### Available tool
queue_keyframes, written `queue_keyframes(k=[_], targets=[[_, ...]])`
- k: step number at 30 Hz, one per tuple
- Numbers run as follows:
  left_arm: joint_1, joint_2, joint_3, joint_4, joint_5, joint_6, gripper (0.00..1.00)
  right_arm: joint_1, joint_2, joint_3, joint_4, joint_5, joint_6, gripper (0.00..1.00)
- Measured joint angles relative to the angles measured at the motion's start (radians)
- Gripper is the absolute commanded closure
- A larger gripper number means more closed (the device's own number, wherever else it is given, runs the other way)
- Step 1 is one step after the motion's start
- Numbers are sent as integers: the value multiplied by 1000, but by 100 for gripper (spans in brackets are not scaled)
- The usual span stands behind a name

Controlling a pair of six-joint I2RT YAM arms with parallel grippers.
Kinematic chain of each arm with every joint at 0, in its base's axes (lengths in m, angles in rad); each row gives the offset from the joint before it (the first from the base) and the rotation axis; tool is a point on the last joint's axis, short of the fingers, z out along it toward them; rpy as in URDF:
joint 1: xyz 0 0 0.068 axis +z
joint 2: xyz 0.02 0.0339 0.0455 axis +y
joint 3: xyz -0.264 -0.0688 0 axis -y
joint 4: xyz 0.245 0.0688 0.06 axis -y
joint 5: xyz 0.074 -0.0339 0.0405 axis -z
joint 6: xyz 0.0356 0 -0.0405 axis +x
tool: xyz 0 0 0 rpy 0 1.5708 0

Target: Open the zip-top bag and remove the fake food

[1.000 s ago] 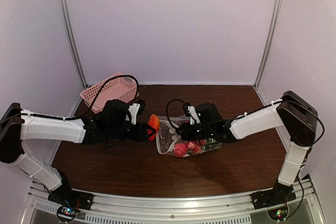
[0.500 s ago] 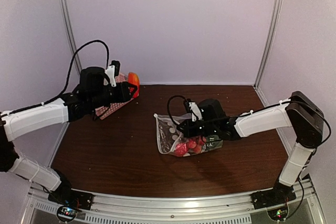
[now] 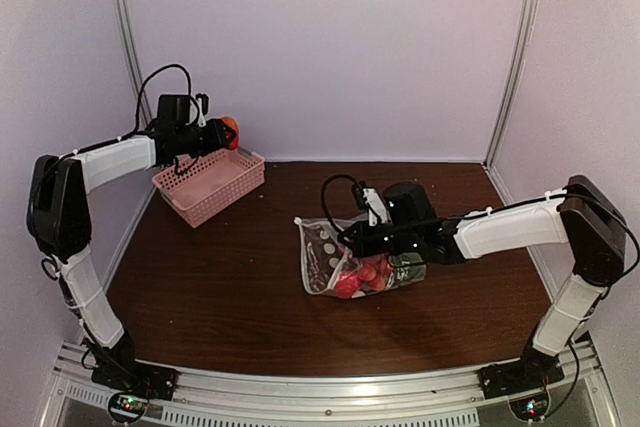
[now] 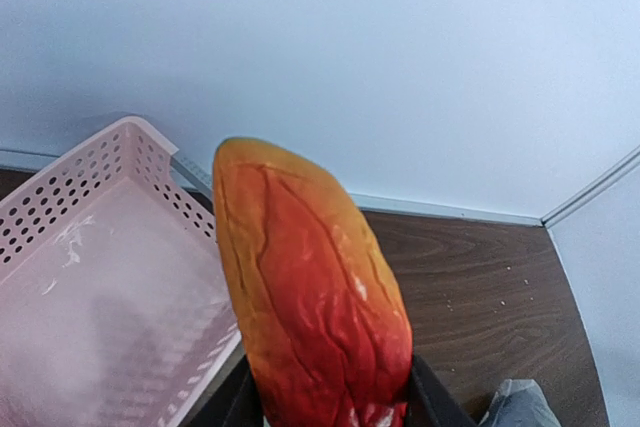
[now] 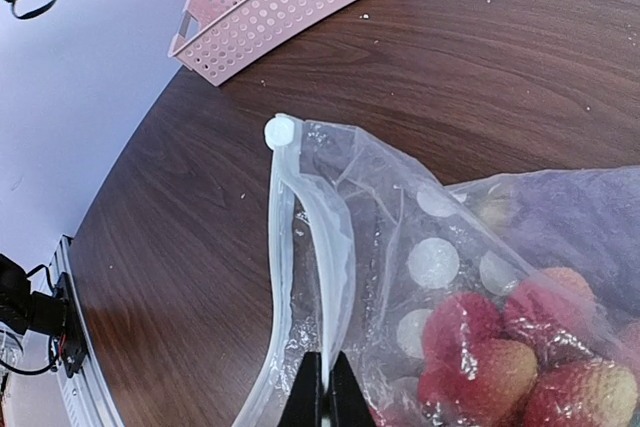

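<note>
The zip-top bag (image 3: pixel 345 265) lies mid-table, clear with white dots, its mouth open toward the left. Red-yellow grape-like balls (image 3: pixel 358 277) show inside it, also in the right wrist view (image 5: pixel 520 357), with a dark purple piece (image 5: pixel 570 217) behind them. My right gripper (image 3: pixel 350 239) is shut on the bag's upper zip strip (image 5: pixel 335 277) and holds it lifted. My left gripper (image 3: pixel 226 137) is shut on a red-orange fake food piece (image 4: pixel 310 287), held above the pink basket (image 3: pixel 208 185) at the back left.
The pink lattice basket (image 4: pixel 90 277) looks empty in the left wrist view. It stands against the left wall near the back corner. Metal corner posts (image 3: pixel 128 57) run up the back wall.
My left gripper has carried the red-orange piece from the bag's mouth up and back left to above the pink basket. My right gripper still holds the bag's strip, barely shifted.
</note>
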Motion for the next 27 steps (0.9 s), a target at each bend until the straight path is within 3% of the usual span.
queue_keyframes(k=[13, 27], targets=[[145, 357, 217, -11, 75, -54, 80, 0, -21, 0, -15, -7, -17, 100], [157, 649, 523, -68, 68, -54, 77, 0, -45, -14, -26, -6, -17, 100]])
